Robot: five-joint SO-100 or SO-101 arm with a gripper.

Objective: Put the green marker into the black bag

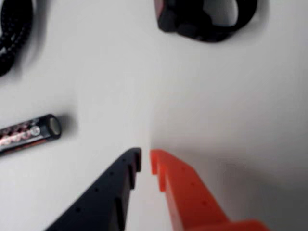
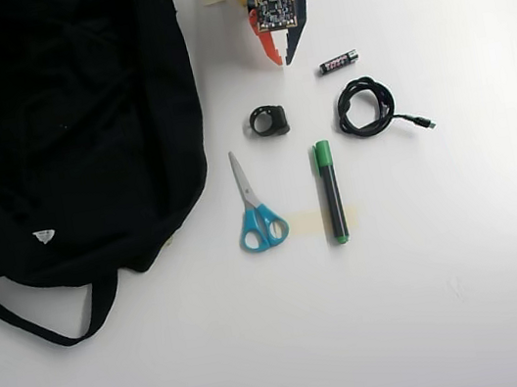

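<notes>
In the overhead view the green marker (image 2: pixel 331 191) lies on the white table, black barrel with a green cap pointing to the top of the view. It is out of the wrist view. The black bag (image 2: pixel 59 127) fills the left side, with a strap trailing at the lower left. My gripper (image 2: pixel 281 58) is at the top centre, well above the marker in the view and to the right of the bag. In the wrist view the gripper (image 1: pixel 145 161) shows a black and an orange finger with their tips nearly touching, holding nothing.
Blue-handled scissors (image 2: pixel 257 209) lie left of the marker. A small black ring-shaped object (image 2: pixel 269 120) (image 1: pixel 207 17) lies just ahead of the gripper. A battery (image 2: pixel 339 62) (image 1: pixel 29 132) and a coiled black cable (image 2: pixel 365 106) (image 1: pixel 12 33) lie at the right.
</notes>
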